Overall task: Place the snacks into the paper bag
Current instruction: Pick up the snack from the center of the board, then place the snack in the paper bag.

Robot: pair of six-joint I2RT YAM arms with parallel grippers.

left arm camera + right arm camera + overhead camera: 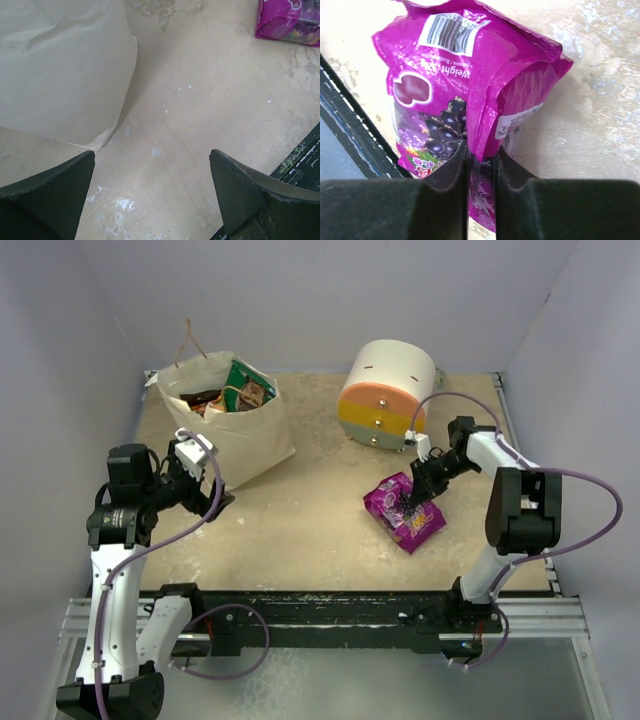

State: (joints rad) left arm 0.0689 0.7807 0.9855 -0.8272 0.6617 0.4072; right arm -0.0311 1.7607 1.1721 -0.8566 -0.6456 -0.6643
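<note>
In the top view the paper bag (240, 435) stands upright on the table (300, 540), its mouth open. A green-white packet (250, 388) and other snacks poke out of it. A purple packet (405, 510) lies flat well to the right of the bag, nearer the arm bases. A round drawer unit (385, 395) sits to the bag's right, about level with it. The left tool (212, 495) hangs just off the bag's near corner. The right tool (415, 500) is down on the purple packet.

In the left wrist view the left tool (152, 154) is spread wide over bare table (200, 110), with nothing between its fingers. The paper bag (65, 70) is up and to the left, and an edge of the purple packet (287, 22) is far right of the bag.

In the right wrist view the right tool (480, 160) is pressed nearly together. Its fingers (445, 175) pinch a raised fold of the purple packet (470, 75).
</note>
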